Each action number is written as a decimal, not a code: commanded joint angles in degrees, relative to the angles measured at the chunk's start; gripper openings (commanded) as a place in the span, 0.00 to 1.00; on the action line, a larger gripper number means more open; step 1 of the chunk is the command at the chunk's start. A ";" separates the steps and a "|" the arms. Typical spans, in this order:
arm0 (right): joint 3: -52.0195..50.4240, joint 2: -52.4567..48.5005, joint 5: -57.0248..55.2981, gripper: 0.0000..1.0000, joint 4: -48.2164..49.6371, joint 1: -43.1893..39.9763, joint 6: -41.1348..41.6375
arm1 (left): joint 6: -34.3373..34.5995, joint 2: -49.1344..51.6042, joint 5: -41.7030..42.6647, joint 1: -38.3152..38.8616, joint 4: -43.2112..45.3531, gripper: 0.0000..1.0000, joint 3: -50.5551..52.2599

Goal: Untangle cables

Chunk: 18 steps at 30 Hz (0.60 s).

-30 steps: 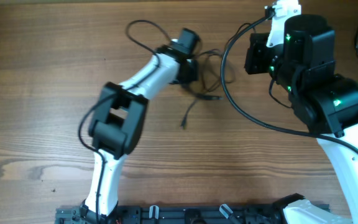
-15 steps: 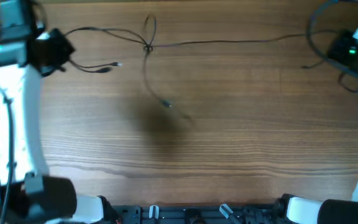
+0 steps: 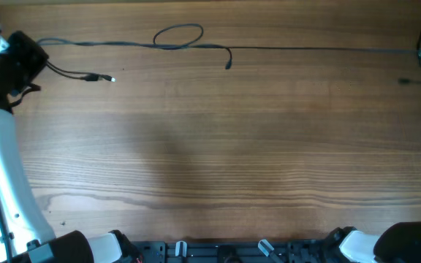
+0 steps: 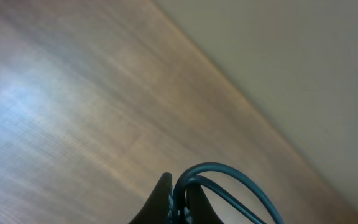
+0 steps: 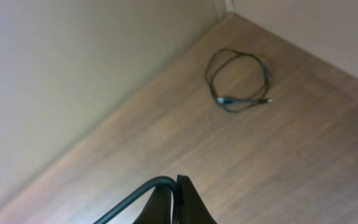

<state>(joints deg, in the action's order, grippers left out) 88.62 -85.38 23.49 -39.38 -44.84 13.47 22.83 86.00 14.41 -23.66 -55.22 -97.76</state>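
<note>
From overhead, your left gripper (image 3: 22,62) sits at the table's (image 3: 210,161) far left corner, its white arm running up the left edge. The cables (image 3: 305,49) lie stretched in a near-straight line along the far edge. They carry one flat loop (image 3: 177,35) and a plug end (image 3: 229,64) dropping just right of it. A shorter lead (image 3: 71,73) trails from the gripper to a plug tip. The right gripper is outside this view. On the left wrist camera, the fingers (image 4: 163,199) are pinched together on a bend of cable (image 4: 229,180) above bare wood. On the right wrist camera, the right gripper (image 5: 174,202) is likewise clamped on a strand leaving leftward. This view also shows a separate coiled cable (image 5: 238,81) lying well beyond it, near the wall corner.
</note>
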 commanded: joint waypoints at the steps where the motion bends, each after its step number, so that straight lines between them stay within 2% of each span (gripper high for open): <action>1: 0.13 -2.97 -5.44 0.04 5.09 -13.05 6.58 | 4.57 -0.52 -13.42 -11.47 4.61 0.04 -2.47; 4: 0.15 -3.26 -5.62 0.04 6.01 -16.79 5.99 | 5.16 -1.05 -10.78 -16.96 5.92 0.04 -2.51; 8: 0.13 -4.28 -5.38 0.04 5.16 -16.31 6.01 | 6.16 -1.05 -5.84 -19.28 6.38 0.04 -2.51; 9: 0.13 -4.28 -5.38 0.04 3.98 -14.71 5.99 | 6.19 -1.03 -2.14 -18.97 6.45 0.04 -2.51; 10: 0.13 -4.28 -5.29 0.04 3.15 -12.37 5.51 | 6.19 -0.90 1.25 -17.05 6.95 0.04 -2.51; 13: 0.13 -4.28 -3.48 0.04 0.90 -2.78 2.93 | 5.95 -0.48 2.05 -8.90 7.04 0.04 -2.49; 18: 0.13 -4.28 -4.13 0.04 -4.17 21.79 -0.09 | 5.92 6.21 -2.32 16.76 7.67 0.04 -2.49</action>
<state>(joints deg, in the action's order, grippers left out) 88.51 -89.25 21.58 -41.36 -31.48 15.40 28.01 88.31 16.05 -17.37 -47.57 -99.37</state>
